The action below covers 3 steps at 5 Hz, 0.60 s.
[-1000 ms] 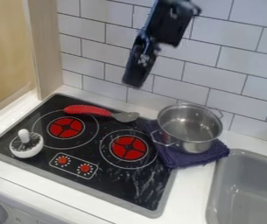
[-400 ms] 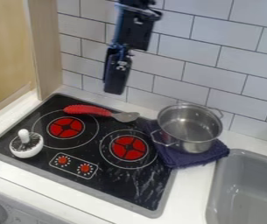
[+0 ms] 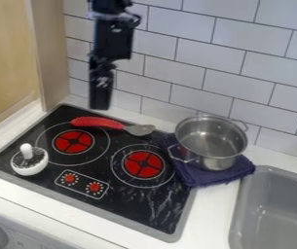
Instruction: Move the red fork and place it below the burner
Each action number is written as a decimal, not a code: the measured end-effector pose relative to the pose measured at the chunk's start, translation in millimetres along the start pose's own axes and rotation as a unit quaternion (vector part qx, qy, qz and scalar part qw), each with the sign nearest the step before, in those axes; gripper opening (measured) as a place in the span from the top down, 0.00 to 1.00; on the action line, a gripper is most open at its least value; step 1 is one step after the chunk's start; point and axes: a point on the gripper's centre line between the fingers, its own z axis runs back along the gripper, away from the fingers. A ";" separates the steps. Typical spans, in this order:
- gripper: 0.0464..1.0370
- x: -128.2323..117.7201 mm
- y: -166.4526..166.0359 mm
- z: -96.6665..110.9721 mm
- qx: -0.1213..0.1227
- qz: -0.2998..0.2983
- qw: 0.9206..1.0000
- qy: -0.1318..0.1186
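The black gripper (image 3: 100, 99) hangs down from the top edge, with its tip just above the red handle. Below it, a red-handled utensil (image 3: 97, 122) with a grey metal end lies along the back of the black stovetop, behind the burners. The left burner (image 3: 73, 142) has a red centre and sits in front of the handle. A second burner (image 3: 142, 164) lies to the right and nearer the front. The gripper appears apart from the utensil.
A metal pot (image 3: 210, 141) stands on a folded dark blue cloth (image 3: 222, 179) right of the stovetop. A white-handled round object (image 3: 29, 160) sits at the stove's left. The grey sink (image 3: 277, 209) is at the right, the tiled wall (image 3: 196, 58) behind.
The gripper has moved left and slightly lower, from over the stove's back right to above the red handle. The utensil, pot and other objects have kept their places.
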 end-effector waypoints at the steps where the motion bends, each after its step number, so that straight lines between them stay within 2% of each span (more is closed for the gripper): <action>1: 0.04 -6.0 13.0 -4.9 0.035 -0.007 0.999 -0.002; 3: 0.04 -18.8 39.2 -27.3 0.036 0.020 0.999 0.008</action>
